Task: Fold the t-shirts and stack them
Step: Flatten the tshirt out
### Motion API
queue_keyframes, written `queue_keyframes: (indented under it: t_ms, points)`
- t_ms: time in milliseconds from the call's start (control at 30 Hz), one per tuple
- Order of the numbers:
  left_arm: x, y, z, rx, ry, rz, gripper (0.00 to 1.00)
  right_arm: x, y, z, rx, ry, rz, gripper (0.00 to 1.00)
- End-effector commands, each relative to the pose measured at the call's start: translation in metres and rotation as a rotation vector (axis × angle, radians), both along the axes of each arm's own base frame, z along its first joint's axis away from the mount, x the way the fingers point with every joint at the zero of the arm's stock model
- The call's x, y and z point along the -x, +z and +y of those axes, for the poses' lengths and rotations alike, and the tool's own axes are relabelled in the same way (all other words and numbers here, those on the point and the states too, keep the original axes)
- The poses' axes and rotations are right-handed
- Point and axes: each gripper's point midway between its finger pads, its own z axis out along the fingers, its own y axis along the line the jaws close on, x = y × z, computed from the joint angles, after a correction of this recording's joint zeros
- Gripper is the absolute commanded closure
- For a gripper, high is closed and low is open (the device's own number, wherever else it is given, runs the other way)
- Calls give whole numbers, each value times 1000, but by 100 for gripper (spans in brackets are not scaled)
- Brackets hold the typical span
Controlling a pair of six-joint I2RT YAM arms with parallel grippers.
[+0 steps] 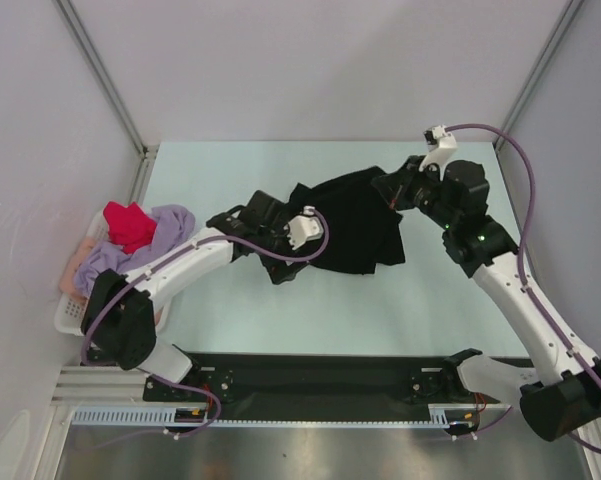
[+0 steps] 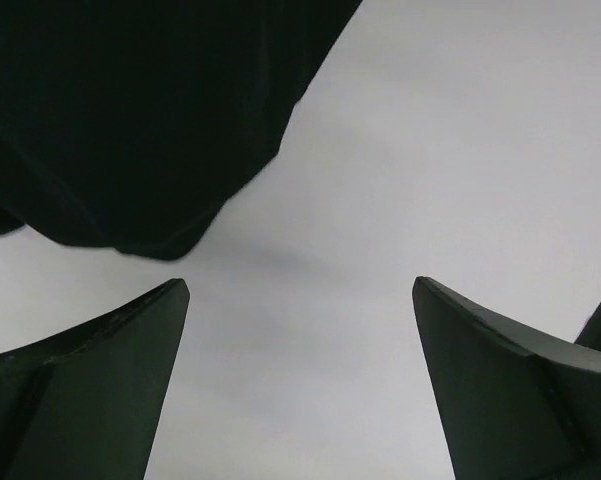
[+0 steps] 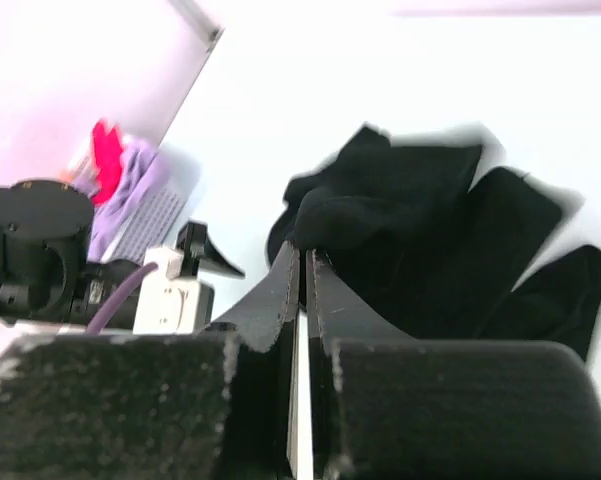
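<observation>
A large black t-shirt [image 1: 355, 225] lies crumpled mid-table. My right gripper [image 1: 392, 190] is shut on its far right edge and holds that part raised. In the right wrist view the closed fingertips [image 3: 305, 255] pinch black cloth [image 3: 420, 230]. My left gripper [image 1: 265, 240] is at the shirt's left edge. In the left wrist view it is open and empty [image 2: 300, 290] over bare table, with the black shirt [image 2: 130, 120] at the upper left. A red t-shirt [image 1: 130, 222], a lavender one [image 1: 170, 232] and a pale pink one [image 1: 80, 265] are piled at the left.
A white lattice basket [image 1: 72, 310] holds the coloured shirts at the table's left edge, against the left wall. A black mat [image 1: 320, 380] lies along the near edge between the arm bases. Walls close in the left, back and right.
</observation>
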Motion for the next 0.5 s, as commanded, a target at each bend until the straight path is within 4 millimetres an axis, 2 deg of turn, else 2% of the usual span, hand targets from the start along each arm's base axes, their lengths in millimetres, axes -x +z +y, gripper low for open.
queue_keyframes:
  t_ms: [0,33,100,133,233,267,333,367,467]
  points:
    - [-17,32,-33,79,-77,-67,0,3,4,-20,54,-71,10,100]
    - [-25,46,-38,96,-75,-96,0,6,18,-22,51,-72,-12,100]
    - [-27,56,-39,97,-81,-112,0,12,40,-28,49,-83,-57,100]
    - [-29,64,-40,106,-83,-130,0,17,65,-33,45,-97,-94,100]
    - [-33,80,-32,120,-67,-158,0,26,116,-49,40,-147,-203,100]
    - [-35,85,-29,126,-52,-161,0,38,156,-53,14,-144,-290,100]
    - [-42,99,-16,148,-9,-186,0,50,192,-54,-18,-132,-369,100]
    - [-45,102,-11,153,4,-194,0,66,226,-57,-50,-120,-448,100]
    - [-53,110,2,134,50,-235,0,87,265,-59,-92,-95,-550,100]
